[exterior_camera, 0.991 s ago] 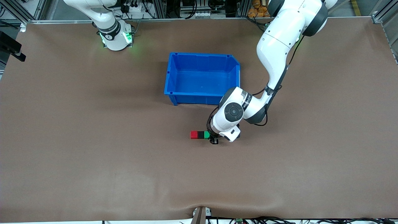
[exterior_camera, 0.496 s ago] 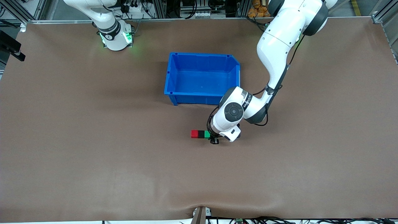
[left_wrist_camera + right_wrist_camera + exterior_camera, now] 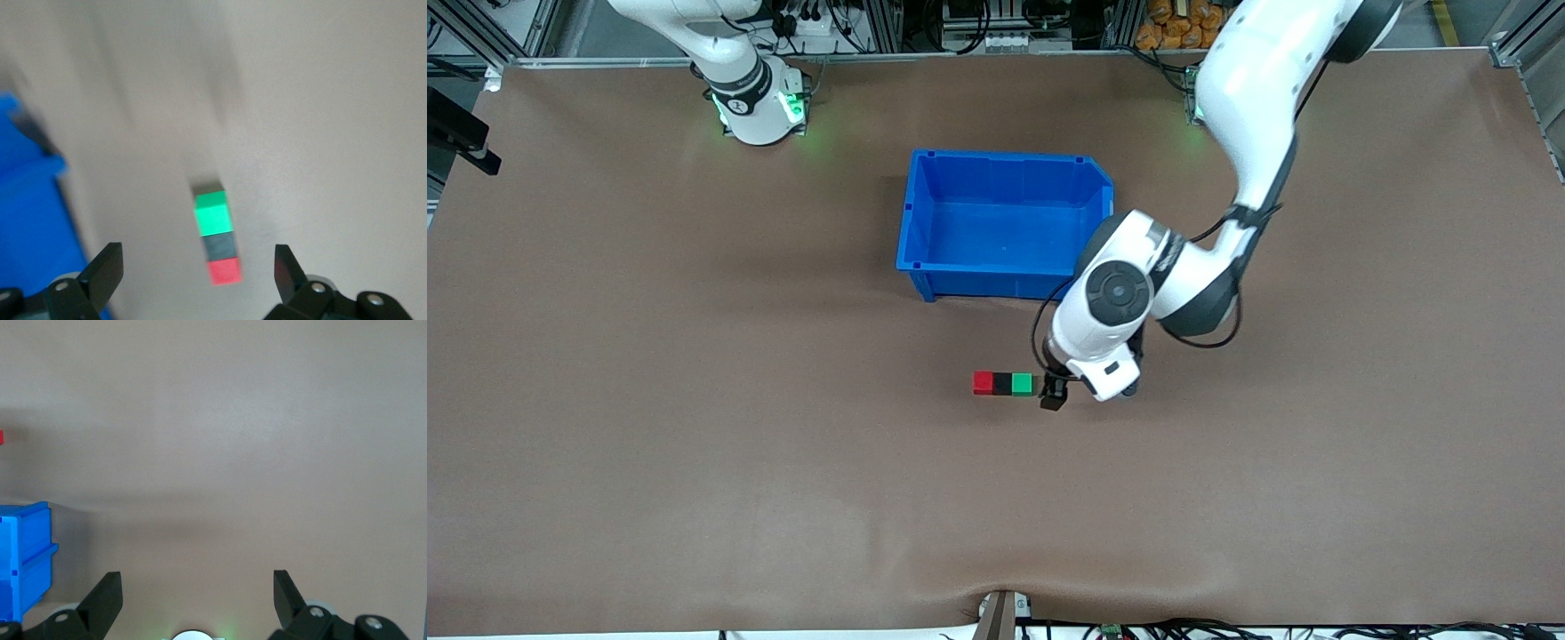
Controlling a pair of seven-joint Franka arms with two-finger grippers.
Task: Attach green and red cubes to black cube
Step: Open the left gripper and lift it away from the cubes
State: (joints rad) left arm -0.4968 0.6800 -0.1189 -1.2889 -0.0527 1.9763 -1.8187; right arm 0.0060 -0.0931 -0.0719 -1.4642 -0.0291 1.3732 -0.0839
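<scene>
A red cube [image 3: 983,383], a black cube [image 3: 1002,384] and a green cube [image 3: 1023,384] lie joined in one row on the brown table, the black one in the middle. The row also shows in the left wrist view: green cube [image 3: 212,213], black cube [image 3: 219,246], red cube [image 3: 224,272]. My left gripper [image 3: 1053,394] is open and empty, raised just beside the green end of the row, touching nothing. My right gripper [image 3: 195,597] is open and empty over bare table; its arm waits near its base [image 3: 756,107].
A blue bin [image 3: 1005,224] stands empty, farther from the front camera than the cube row; its corner shows in the right wrist view [image 3: 23,553] and its edge in the left wrist view [image 3: 27,220]. The left arm's elbow [image 3: 1129,293] hangs beside the bin.
My left gripper has let go of the green cube, lifted and drawn back toward the left arm's end. The three cubes stay joined in place. The right arm has not moved.
</scene>
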